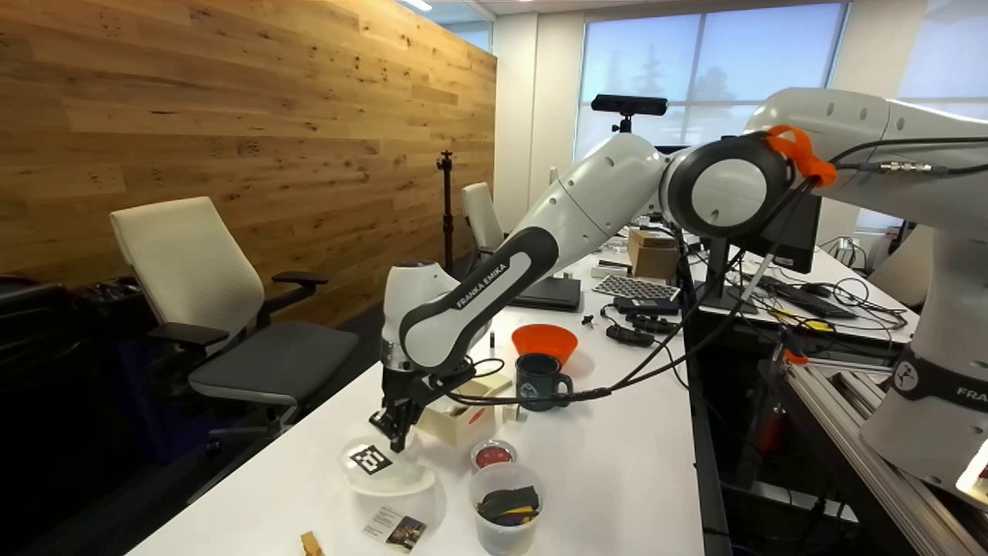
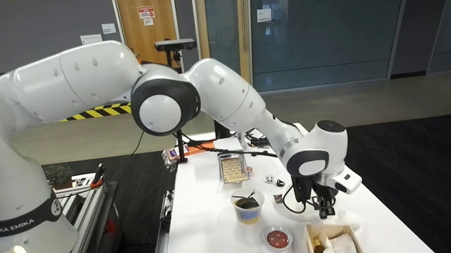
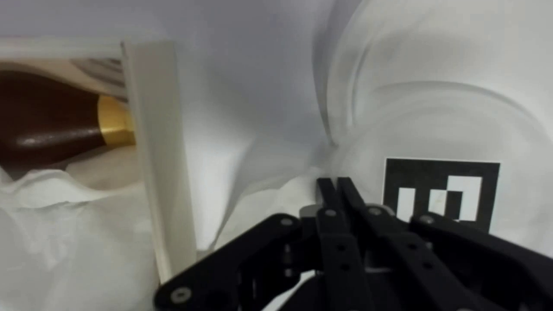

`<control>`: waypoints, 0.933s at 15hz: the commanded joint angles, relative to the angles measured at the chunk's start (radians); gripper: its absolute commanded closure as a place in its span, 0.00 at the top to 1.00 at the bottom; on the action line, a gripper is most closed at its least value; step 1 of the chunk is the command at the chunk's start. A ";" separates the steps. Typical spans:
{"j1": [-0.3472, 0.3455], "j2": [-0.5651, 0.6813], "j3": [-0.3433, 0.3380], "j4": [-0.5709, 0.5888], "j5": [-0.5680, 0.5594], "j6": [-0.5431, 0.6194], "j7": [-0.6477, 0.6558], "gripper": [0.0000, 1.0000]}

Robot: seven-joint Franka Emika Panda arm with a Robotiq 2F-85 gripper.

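My gripper points down with its two black fingers together. The gripper also shows in both exterior views. The fingertips are right at the edge of a translucent plastic piece bearing a black-and-white marker; whether they touch or hold it I cannot tell. The piece also shows in an exterior view. Crumpled white tissue lies beside the fingers. A pale wooden box stands beside them, holding white tissue and a brown object with a gold collar.
A small dish with a red bottom and a clear tub of dark items stand near the box. A dark mug and an orange bowl stand behind. A printed card lies on the table. Arm cables hang low over the table.
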 commanded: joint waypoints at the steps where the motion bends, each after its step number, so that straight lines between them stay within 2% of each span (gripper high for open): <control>1: -0.008 -0.124 0.032 -0.239 0.000 0.091 -0.066 0.01; 3: -0.012 -0.163 0.044 -0.323 0.002 0.149 -0.084 0.01; 5: 0.004 -0.202 0.026 -0.411 0.001 0.241 -0.051 0.01; 6: 0.000 -0.219 0.033 -0.448 0.044 0.245 -0.086 0.01; 7: 0.009 -0.239 0.017 -0.493 0.054 0.265 -0.051 0.01; 10: -0.026 -0.283 0.053 -0.623 0.105 0.275 -0.073 0.01; 12: -0.020 -0.318 0.045 -0.712 0.134 0.302 -0.056 0.01; 14: -0.028 -0.368 0.060 -0.804 0.157 0.365 -0.073 0.01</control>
